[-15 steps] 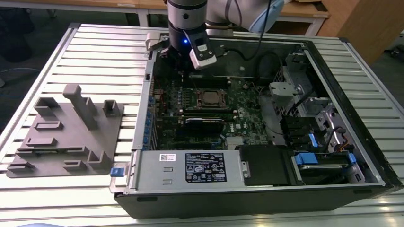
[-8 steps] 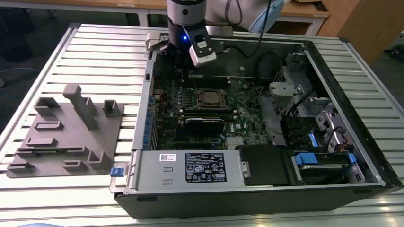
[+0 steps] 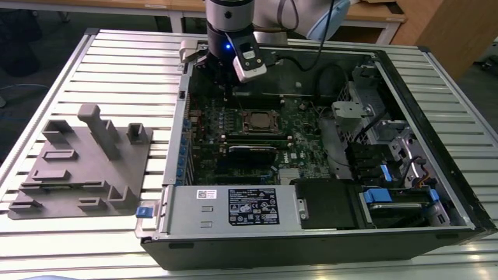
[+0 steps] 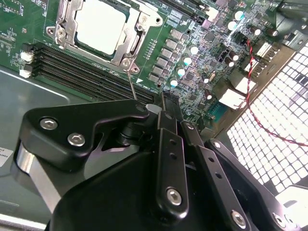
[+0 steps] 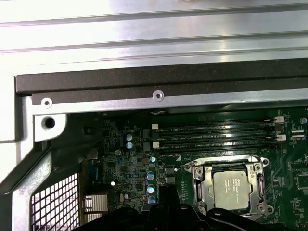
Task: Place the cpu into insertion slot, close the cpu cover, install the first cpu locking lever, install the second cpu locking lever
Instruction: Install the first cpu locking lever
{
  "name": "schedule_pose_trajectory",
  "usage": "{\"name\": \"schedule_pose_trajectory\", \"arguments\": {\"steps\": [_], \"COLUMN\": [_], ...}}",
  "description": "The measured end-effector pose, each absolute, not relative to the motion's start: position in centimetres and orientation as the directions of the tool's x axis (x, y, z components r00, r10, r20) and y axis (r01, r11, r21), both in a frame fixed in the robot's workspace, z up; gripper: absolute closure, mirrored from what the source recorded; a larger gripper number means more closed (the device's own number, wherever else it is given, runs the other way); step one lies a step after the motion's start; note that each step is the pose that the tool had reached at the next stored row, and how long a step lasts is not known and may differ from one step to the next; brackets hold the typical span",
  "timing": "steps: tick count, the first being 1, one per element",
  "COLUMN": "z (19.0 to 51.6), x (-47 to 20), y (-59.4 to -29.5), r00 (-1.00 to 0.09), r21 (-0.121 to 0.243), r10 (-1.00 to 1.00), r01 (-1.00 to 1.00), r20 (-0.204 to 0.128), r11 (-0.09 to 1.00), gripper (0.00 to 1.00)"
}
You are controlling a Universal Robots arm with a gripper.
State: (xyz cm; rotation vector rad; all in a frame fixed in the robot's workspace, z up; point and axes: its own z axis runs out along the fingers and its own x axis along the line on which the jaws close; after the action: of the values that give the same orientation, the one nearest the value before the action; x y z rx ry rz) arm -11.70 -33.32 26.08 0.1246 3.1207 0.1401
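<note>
The cpu [image 4: 101, 26] lies flat in the insertion slot [image 3: 247, 122] on the green motherboard, its silver top bare. The cpu cover [image 4: 65, 21] is folded down around it as a metal frame, and in the first wrist view it also frames the cpu [image 5: 233, 187]. A thin wire locking lever [image 4: 131, 82] rises from the socket's corner up to my gripper [image 4: 155, 105]. The gripper looks shut, and its tips meet the lever's free end. The wire is not pinched. In the exterior view the gripper [image 3: 225, 87] hangs inside the case beside the socket.
Long black memory slots [image 4: 72, 67] run beside the socket. The case's metal wall [image 5: 159, 96] and a perforated panel [image 5: 57, 202] are close by. A red wire [image 4: 255, 96] crosses the board. A grey fixture block [image 3: 78, 163] sits on the slatted table at the exterior view's left.
</note>
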Motion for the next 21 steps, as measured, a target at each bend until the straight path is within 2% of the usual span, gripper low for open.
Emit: {"name": "schedule_pose_trajectory", "arguments": {"steps": [14, 21], "z": [26.58, 26.57], "x": [-11.70, -11.70], "y": [-33.32, -33.32], "r00": [-0.997, -0.997], "r21": [0.091, 0.128], "r10": [0.080, 0.081], "r01": [0.079, 0.079], "r20": [-0.011, -0.009], "r11": [0.993, 0.989], "gripper": [0.89, 0.89]}}
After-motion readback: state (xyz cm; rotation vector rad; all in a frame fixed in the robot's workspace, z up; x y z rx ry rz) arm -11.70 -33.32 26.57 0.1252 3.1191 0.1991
